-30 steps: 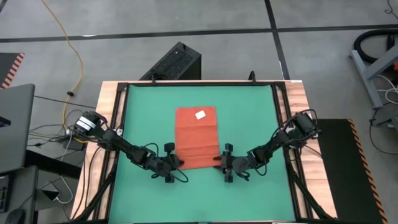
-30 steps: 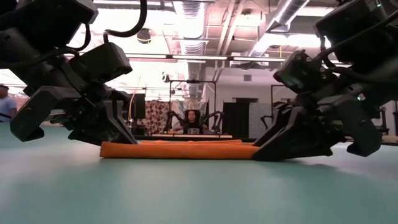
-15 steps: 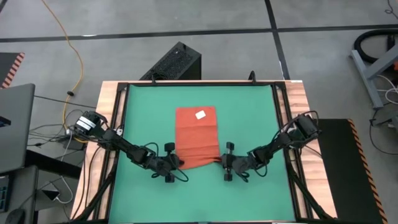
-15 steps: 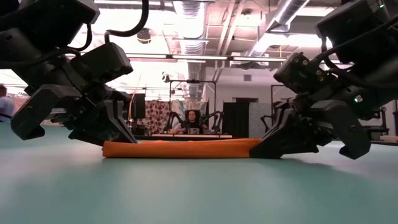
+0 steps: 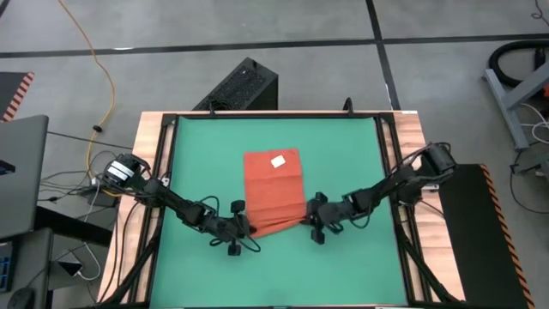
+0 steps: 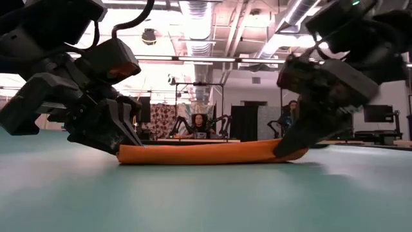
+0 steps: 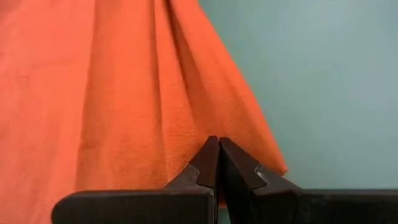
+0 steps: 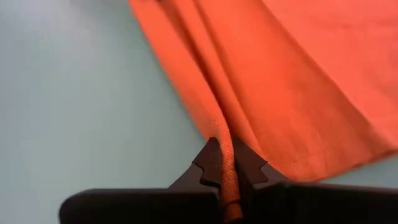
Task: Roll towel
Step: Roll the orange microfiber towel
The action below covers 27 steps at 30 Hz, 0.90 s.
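A wooden-edged tabletop (image 5: 410,172) carries a flat green mat (image 5: 343,163) that covers nearly all of it, with grey floor all round, a black ribbed box (image 5: 240,86) just beyond the far edge and a yellow cable (image 5: 101,69) trailing on the floor to the left. The orange-red soft cloth towel (image 5: 274,189) lies near the middle of the mat, oblong, with a small white tag (image 5: 278,160) near its far end and its near end gathered into ridged folds. From table height the near edge shows as a thick orange band (image 6: 206,153), lifted a little at the right corner. The left hand (image 5: 244,230) is closed on the near left corner, its dark fingers (image 7: 208,168) pressed together over the cloth. The right hand (image 5: 307,220) pinches the near right corner, a fold of woven cloth caught between its fingers (image 8: 214,165). Both dark arms hide the corners themselves from above. Beyond the tabletop, a person (image 6: 201,124) sits far off, small and hard to make out.
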Available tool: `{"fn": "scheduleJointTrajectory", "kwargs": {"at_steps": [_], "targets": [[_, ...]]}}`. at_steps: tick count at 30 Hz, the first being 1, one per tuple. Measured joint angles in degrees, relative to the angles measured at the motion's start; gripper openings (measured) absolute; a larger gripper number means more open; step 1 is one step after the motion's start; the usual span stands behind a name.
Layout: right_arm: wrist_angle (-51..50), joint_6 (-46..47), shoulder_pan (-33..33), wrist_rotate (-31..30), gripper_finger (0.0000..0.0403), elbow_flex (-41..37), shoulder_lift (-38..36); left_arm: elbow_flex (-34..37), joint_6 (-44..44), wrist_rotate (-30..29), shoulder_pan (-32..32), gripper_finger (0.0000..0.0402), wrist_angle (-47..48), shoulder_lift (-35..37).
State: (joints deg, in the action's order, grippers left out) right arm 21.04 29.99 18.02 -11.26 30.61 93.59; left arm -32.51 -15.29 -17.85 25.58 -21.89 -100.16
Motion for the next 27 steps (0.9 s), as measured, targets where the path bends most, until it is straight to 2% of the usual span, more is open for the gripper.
{"fn": "scheduleJointTrajectory", "kwargs": {"at_steps": [8,12,20,27], "targets": [[0.63,25.28,-6.73,15.22,0.0021,1.19,-3.12,0.02,0.02,1.32,0.04,0.0,-0.06,0.04],[1.03,30.78,-9.45,19.92,0.0021,1.57,-4.81,0.02,0.04,1.37,0.04,0.0,-0.17,0.04],[-5.36,37.26,-14.12,23.02,0.0021,1.75,-5.04,0.13,-1.39,6.49,0.08,0.0,0.18,1.76],[-8.43,39.15,-15.92,23.75,0.0021,1.64,-5.08,0.37,-1.49,7.61,0.26,0.0,10.65,12.74]]}}
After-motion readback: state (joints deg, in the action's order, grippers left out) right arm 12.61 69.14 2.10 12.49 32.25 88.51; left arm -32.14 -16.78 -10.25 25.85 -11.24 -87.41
